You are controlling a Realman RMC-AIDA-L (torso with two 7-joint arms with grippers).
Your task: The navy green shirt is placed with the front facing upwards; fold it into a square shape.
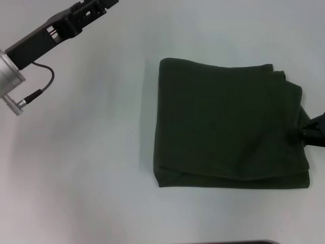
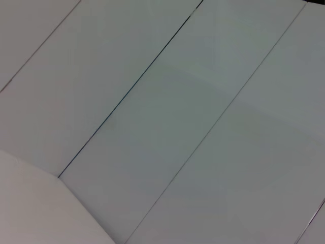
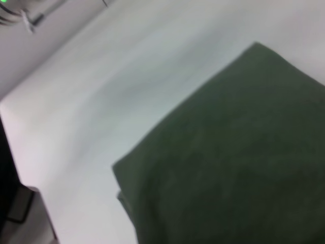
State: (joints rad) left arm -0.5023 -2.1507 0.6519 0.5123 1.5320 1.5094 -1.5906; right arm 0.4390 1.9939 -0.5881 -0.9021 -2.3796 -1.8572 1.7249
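Already the navy green shirt [image 1: 231, 127] lies as a near-square stack of layers on the white tabletop [image 1: 91, 168], toward its right edge, plain side up (no lettering shows). The right gripper [image 1: 311, 131] sits at the bundle's right edge, touching the cloth; whether it pinches the fabric I cannot tell. The left gripper [image 1: 81, 15] hangs well apart, over the far left corner, empty, whether open or closed also unclear. Judging by the uneven right-hand layers, only tidying and letting go seem left.
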